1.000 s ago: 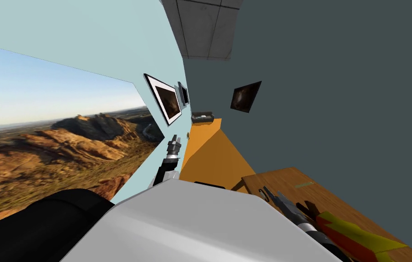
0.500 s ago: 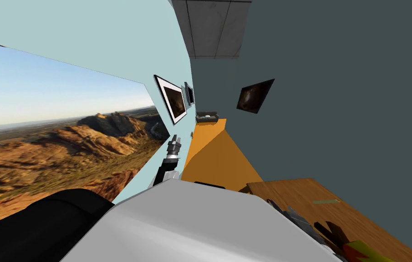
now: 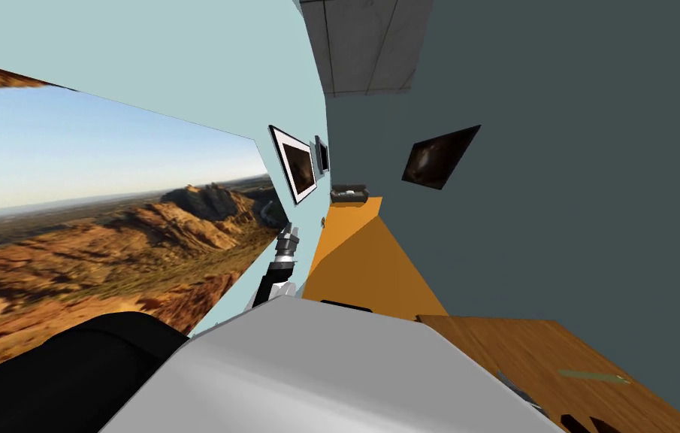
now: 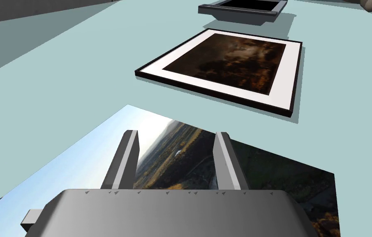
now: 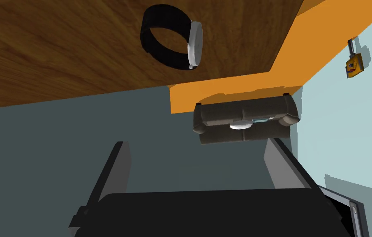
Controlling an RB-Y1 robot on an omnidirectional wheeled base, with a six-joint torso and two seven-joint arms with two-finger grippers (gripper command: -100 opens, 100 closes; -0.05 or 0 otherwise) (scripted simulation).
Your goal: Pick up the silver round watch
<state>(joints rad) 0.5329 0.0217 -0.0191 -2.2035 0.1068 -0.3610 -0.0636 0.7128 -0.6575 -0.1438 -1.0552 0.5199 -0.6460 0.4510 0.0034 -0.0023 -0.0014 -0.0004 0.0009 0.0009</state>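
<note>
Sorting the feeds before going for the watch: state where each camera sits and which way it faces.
Head view: on the head, rolled, looking down along the orange floor to a far sofa; the left hand shows by the light blue wall.
Left wrist view: on the left arm, facing that wall; its own fingers stand open.
Right wrist view: on the right arm, facing the watch on the wooden table; the right hand is open, empty.
Shared: head and right wrist views both show the sofa and table.

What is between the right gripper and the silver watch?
Nothing stands between them. In the right wrist view, the watch lies on bare wooden tabletop beyond the open right gripper. The sofa is far behind.
</note>
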